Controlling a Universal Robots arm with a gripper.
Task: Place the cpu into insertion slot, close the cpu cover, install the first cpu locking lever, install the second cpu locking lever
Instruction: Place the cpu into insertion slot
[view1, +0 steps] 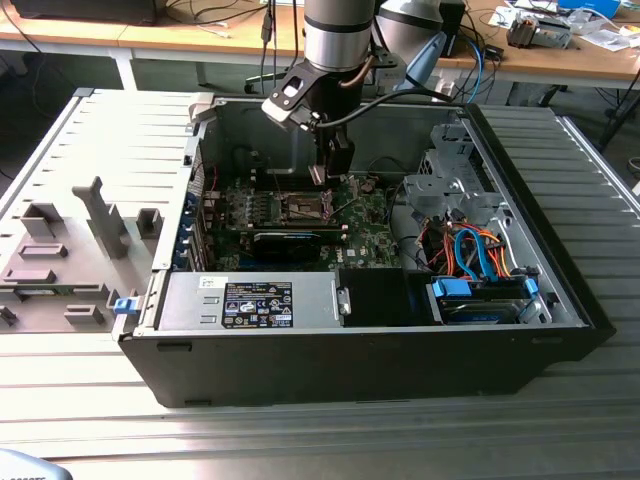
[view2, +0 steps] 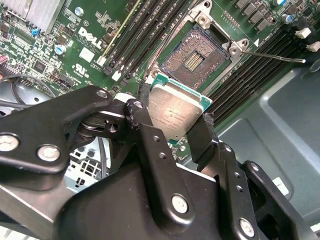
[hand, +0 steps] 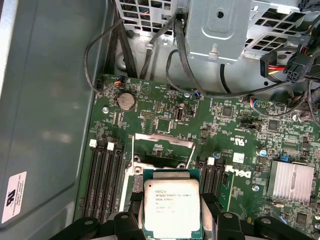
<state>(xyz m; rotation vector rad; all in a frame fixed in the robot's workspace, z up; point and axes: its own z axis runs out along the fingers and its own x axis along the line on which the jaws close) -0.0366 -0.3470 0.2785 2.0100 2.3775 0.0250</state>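
CPU (view2: 175, 112), a small flat square silver-grey chip, gripped edge to edge by the black metal gripper (view1: 325, 172), hovers close over the square black insertion slot (view2: 195, 60)!
Thin silver cpu cover (hand: 162, 148) is up, pins bare, so I'd keep the chip level, square it to the rim and use no force. Tight quarters: green circuit board (hand: 235, 125) deep in an open black computer case (view1: 350, 370), ribbed grey table (view1: 300, 440) underneath.

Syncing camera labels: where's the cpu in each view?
Exterior view: cpu at the gripper tip, above the insertion slot.
Second wrist view: cpu held in the gripper, short of the open insertion slot.
First wrist view: cpu in the gripper, partly covering the insertion slot.
Shared landmark: the insertion slot.
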